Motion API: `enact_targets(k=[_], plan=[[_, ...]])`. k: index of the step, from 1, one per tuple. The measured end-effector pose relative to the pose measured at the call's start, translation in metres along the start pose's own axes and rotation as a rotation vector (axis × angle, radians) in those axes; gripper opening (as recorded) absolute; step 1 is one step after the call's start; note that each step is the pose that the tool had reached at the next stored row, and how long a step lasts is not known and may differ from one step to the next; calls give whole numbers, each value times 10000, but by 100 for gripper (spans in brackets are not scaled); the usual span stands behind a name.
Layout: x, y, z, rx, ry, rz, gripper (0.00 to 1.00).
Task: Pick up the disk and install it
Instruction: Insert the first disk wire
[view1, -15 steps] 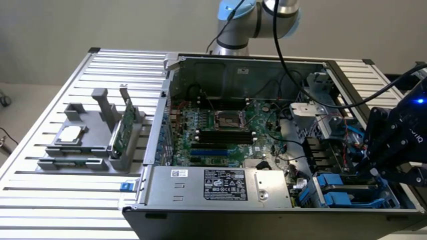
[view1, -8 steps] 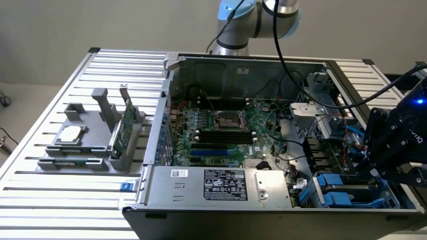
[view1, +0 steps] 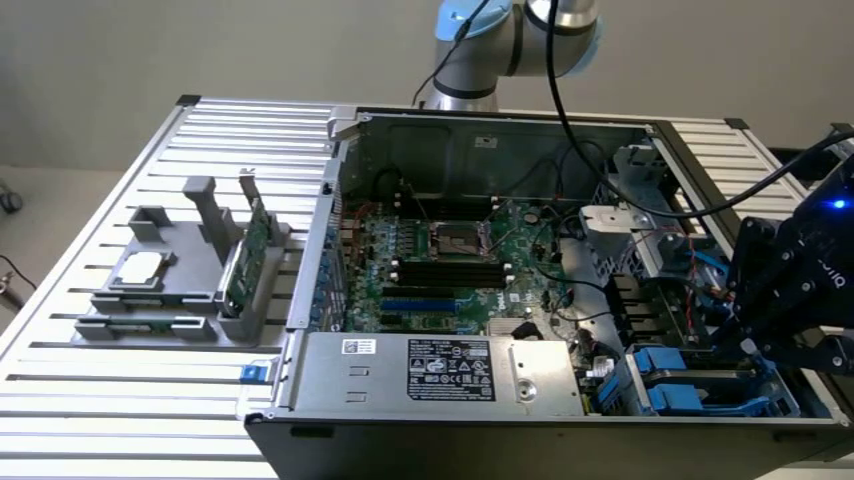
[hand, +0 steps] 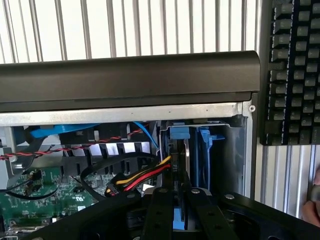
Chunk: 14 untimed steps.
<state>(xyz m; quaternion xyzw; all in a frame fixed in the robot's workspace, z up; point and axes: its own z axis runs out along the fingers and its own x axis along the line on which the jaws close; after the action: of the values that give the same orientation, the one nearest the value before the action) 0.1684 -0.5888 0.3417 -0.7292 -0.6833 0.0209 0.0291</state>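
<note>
The disk (hand: 192, 155) stands edge-on in the drive bay at the corner of the open computer case (hand: 125, 75). Its blue plastic carrier frames a thin silver edge. My gripper (hand: 180, 200) reaches into that bay, and its two black fingers (hand: 157, 215) sit close together with a strip of blue carrier pinched between them. In the exterior view the gripper (view1: 750, 348) hangs under the black wrist at the exterior view's right, just over the blue drive carriers (view1: 671, 368) in the case's near corner. The disk's flat face and label are hidden.
Red, yellow and black power cables (hand: 142, 177) and a blue cable cross beside the bay. The motherboard (view1: 447, 265) lies in the case middle and the power supply (view1: 441, 370) at the front. A grey holder carries a green card (view1: 240, 262) and a silver chip (view1: 142, 268). A keyboard (hand: 295, 70) and a hand (hand: 314, 200) are beside the case.
</note>
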Motion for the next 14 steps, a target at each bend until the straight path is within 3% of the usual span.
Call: enact_targets(k=[14], plan=[[17,1,23,-6,-89,38,16]])
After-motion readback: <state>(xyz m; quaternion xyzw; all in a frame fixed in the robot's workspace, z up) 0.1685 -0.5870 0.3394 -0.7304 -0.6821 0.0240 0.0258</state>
